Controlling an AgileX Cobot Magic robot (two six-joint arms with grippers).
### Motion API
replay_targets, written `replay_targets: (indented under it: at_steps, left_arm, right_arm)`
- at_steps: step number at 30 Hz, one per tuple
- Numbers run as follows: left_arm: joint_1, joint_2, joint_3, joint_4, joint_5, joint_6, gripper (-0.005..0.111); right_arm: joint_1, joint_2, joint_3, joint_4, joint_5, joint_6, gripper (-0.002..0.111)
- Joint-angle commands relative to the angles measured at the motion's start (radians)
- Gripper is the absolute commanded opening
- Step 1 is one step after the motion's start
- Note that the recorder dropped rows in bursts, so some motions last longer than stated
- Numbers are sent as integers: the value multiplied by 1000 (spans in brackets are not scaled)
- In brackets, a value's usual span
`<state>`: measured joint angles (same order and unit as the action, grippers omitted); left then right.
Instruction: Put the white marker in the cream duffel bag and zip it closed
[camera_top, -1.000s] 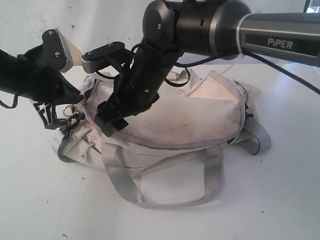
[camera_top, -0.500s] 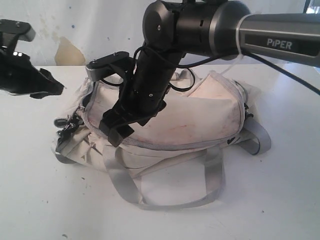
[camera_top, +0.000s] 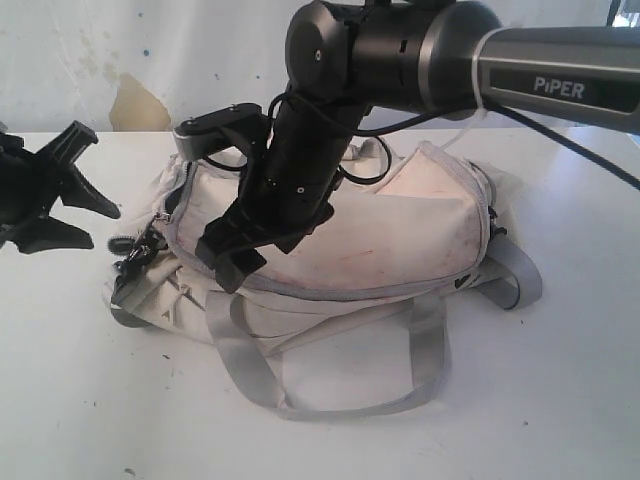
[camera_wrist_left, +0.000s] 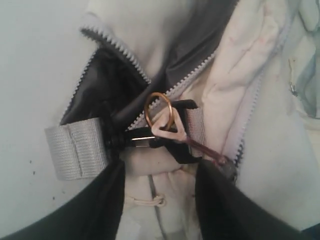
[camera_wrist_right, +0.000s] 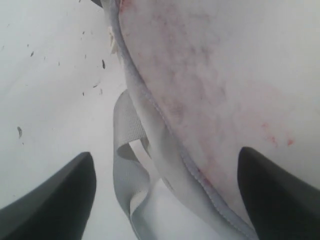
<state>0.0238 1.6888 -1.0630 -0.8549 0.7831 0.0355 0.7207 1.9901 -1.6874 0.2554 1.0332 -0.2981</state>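
"PiPER" on right arm, bag logo seemingly unreadable

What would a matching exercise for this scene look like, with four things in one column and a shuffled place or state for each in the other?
Things:
1. left end effector
2. right end effector
3. grey handle
4. brass ring

Places or states:
A. lies looped on the table in front of the cream duffel bag
B. open, over the bag's front seam
C. sits at the bag's end by a black clip
D. open, off to the side of the bag, holding nothing

Pairs: 1-D, 2-B, 3-A, 4-C
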Motion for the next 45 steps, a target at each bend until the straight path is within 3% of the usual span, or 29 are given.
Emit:
replay_targets:
  at_steps: [1,10,23,26,32,39,42,45]
  left_arm:
    - [3,62,3,-92,-4,-135,46]
    - [4,174,3,-377,-53,-105,46]
    - [11,200,3,-425,-171,-36,46]
    - [9,218,3,-503,-92,7,46]
    - [9,272,3,-515,27,18,46]
    - [9,276,3,-522,24,26,45]
    - [9,276,3,-520,34,28,32]
    - [9,276,3,-520,52,58,8]
  right_arm:
    - [-3,-5,1,-1,5,33,72]
    - [-3,-5,1,1,12,41,72]
    - [-3,-5,1,1,9,41,72]
    - [-3,-5,1,1,-11,41,72]
    - [-3,-5,1,-1,-28,41,72]
    - [-3,-5,1,-1,-33,41,72]
    - [-3,-5,1,-1,-33,41,72]
    - [-3,-5,1,-1,-33,41,72]
